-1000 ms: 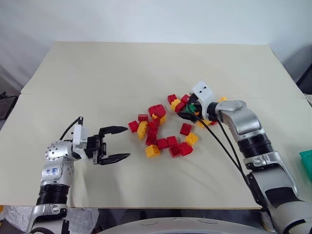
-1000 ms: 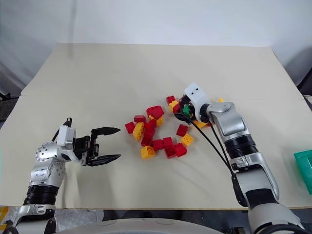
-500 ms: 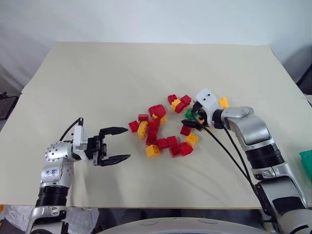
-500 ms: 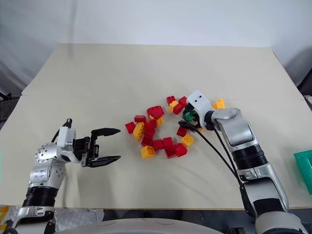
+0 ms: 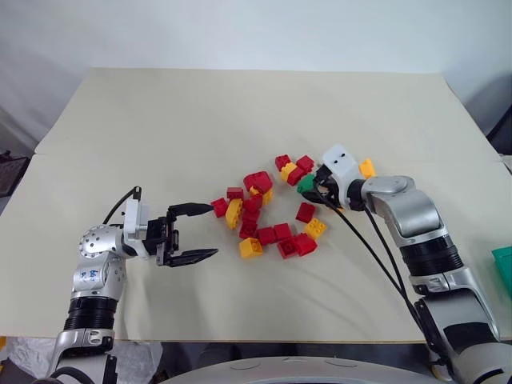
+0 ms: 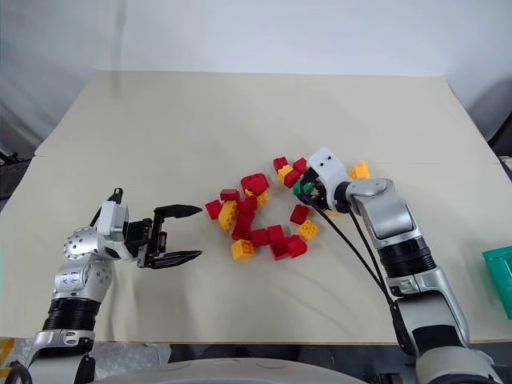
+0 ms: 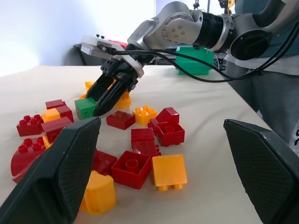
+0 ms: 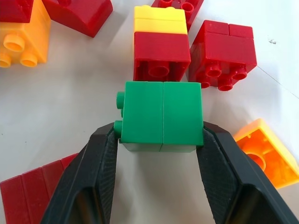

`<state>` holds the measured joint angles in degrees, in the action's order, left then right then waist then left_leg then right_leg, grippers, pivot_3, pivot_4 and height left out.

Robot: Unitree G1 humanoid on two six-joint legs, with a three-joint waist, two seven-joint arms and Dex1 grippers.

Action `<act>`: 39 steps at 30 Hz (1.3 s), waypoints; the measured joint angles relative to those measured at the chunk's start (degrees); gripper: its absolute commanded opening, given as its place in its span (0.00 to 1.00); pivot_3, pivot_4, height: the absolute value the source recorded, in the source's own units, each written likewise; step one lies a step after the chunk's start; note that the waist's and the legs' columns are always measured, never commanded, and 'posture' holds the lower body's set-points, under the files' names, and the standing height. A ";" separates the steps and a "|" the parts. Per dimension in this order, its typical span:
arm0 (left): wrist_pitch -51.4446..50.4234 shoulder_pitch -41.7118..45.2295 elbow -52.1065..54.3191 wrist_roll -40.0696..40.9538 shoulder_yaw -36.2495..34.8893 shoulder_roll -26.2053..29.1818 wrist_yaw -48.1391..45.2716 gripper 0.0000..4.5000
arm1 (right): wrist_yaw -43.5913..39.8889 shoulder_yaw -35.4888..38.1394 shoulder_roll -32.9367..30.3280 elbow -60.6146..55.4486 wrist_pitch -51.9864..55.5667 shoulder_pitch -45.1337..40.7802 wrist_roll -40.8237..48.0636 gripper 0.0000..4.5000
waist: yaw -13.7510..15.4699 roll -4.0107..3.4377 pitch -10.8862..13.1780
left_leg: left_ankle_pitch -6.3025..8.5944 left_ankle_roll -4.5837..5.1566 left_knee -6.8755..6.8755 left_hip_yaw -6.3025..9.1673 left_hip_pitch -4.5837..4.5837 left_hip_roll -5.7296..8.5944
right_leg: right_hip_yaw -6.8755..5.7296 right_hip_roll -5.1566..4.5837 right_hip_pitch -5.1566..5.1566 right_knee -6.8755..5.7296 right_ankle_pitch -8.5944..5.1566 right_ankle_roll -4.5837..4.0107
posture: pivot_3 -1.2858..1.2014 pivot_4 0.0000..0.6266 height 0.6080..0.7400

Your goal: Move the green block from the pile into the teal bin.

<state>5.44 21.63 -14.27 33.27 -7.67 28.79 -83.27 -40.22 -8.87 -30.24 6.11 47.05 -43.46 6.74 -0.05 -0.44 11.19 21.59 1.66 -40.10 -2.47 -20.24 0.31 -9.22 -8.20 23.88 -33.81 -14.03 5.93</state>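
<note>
Here the left gripper (image 5: 194, 233) hovers wide and empty over the table (image 5: 160, 120) toward its left edge, clear of the pile (image 5: 268, 212) mid-table. At the pile's right fringe, the right gripper (image 8: 159, 140) pinches the green block (image 8: 161, 116) between both fingers, apparently ready for the teal bin (image 5: 503, 268) at the right edge.

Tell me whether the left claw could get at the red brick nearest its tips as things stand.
Probably yes: the left claw is open, and the red brick sits beside its upper fingertip with bare table between.
</note>
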 measured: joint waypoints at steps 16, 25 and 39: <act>-2.16 17.87 -6.66 -7.88 10.42 -12.46 6.22 1.00 | -0.31 38.25 -31.90 -29.21 16.38 29.59 4.15 0.46 | 2.22 0.00 0.00 | 0.05 0.26 -0.01 -0.66 -0.08 0.09 | 0.11 0.00 -0.06 0.29 0.17 0.28 | 0.52 0.24 1.00; 0.98 20.85 -13.44 -9.90 13.16 -17.89 5.03 1.00 | -13.56 55.11 -43.99 -21.22 12.25 53.07 -3.82 0.46 | 1.53 0.00 0.01 | 0.07 0.29 0.02 -0.53 0.05 0.04 | 0.21 -0.02 -0.15 0.35 0.25 0.30 | 0.52 0.24 1.00; 2.06 21.73 -15.69 -10.27 13.57 -20.02 3.39 1.00 | -24.55 61.91 -45.55 -17.88 8.67 69.52 -14.58 0.46 | 1.76 0.02 0.02 | 0.07 0.43 -0.07 -0.29 0.01 0.13 | 0.18 -0.14 -0.21 0.59 0.47 0.35 | 0.52 0.24 1.00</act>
<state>7.50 43.36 -29.97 22.99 5.90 8.78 -79.88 -64.77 53.03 -75.79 -11.77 55.72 26.07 -7.84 1.71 -0.42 11.21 21.66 2.10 -40.18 -2.76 -20.23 0.45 -9.04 -8.35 23.67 -33.23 -13.56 6.28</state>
